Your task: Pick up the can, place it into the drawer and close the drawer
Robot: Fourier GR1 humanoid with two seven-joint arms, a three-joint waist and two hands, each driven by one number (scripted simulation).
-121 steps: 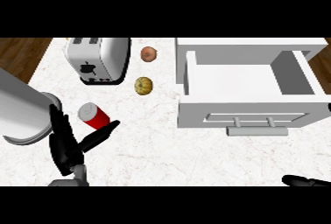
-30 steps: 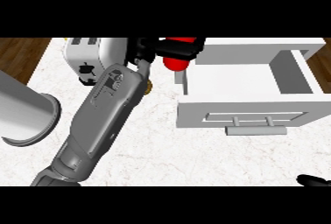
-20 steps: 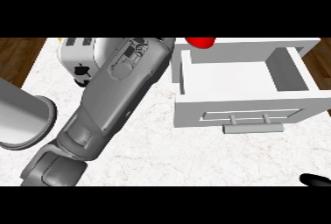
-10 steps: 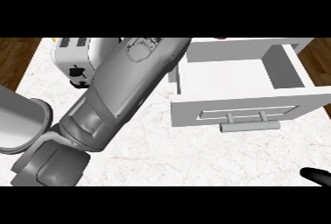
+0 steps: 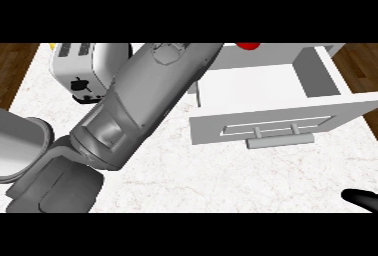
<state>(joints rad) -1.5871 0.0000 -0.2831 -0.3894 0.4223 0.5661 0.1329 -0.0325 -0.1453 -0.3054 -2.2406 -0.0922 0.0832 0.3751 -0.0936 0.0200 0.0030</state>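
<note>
can (image 5: 249, 45) over drawer (image 5: 325, 80) (left hand unseen)

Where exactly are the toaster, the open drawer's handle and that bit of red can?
toaster (image 5: 83, 70): head view, on its silver top beside the slots.
drawer handle (image 5: 279, 142): head view, middle of the bar on the drawer's front panel.
can (image 5: 249, 45): head view, on the red sliver at the drawer's far edge.

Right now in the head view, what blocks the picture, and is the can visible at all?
Head view: the grey left forearm crosses the middle and hides the left hand; only a red sliver of the can shows at the top edge, above the open drawer; the right hand is cut off at the lower right corner.
</note>
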